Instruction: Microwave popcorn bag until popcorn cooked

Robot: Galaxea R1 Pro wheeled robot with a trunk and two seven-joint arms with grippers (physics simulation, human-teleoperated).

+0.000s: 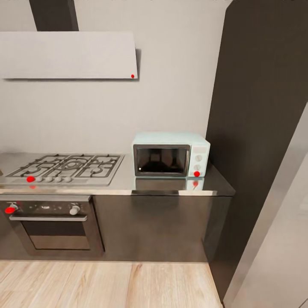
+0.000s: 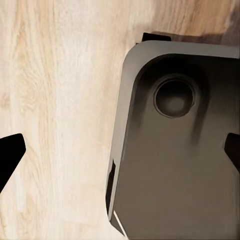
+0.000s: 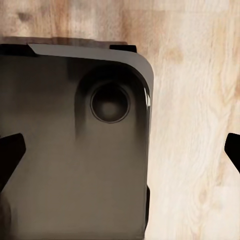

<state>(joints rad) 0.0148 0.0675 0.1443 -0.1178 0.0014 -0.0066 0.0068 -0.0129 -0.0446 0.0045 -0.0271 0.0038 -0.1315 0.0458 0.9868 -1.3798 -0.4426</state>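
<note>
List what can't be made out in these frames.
- Head view: microwave interior, hidden by dark reflective door glass.
- Head view: gas hob and oven cut off by the picture's left edge.
- Wrist views: left gripper and right gripper fingertips cut off by the picture's edges.

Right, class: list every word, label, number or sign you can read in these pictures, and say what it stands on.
None can be read.
Oven control panel: a faint dark mark, too blurred to read.
Microwave: knobs and a red dot, no legible text.
Hood: a red dot, no writing.
</note>
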